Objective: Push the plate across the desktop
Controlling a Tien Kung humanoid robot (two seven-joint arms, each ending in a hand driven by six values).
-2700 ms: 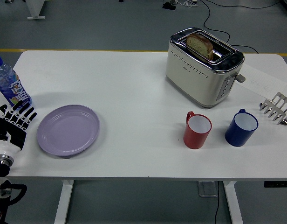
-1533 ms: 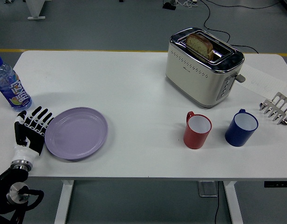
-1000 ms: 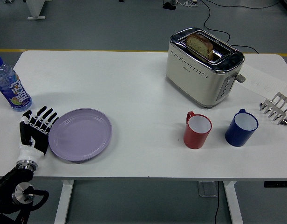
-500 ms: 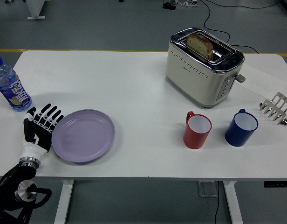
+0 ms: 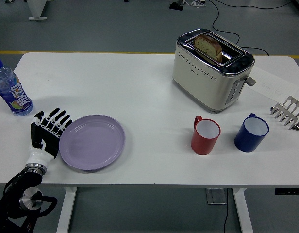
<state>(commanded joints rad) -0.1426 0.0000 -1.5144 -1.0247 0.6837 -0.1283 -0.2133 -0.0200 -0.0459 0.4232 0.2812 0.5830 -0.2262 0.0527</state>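
A lavender plate (image 5: pixel 92 141) lies flat on the white table (image 5: pixel 140 87), left of centre and near the front edge. My left hand (image 5: pixel 48 131) stands upright against the plate's left rim, fingers spread and straight, holding nothing. Its black forearm drops off the table's front left corner. The right hand is nowhere in the picture.
A water bottle (image 5: pixel 8 90) stands at the far left, behind my hand. To the right of the plate are a red mug (image 5: pixel 206 135) and a blue mug (image 5: pixel 252 132). A toaster (image 5: pixel 211 68) with bread sits behind them. A metal rack (image 5: pixel 288 112) lies at the right edge.
My left hand has moved steadily rightward along the table, and the plate has slid right ahead of it. The bottle, mugs and toaster have stayed put.
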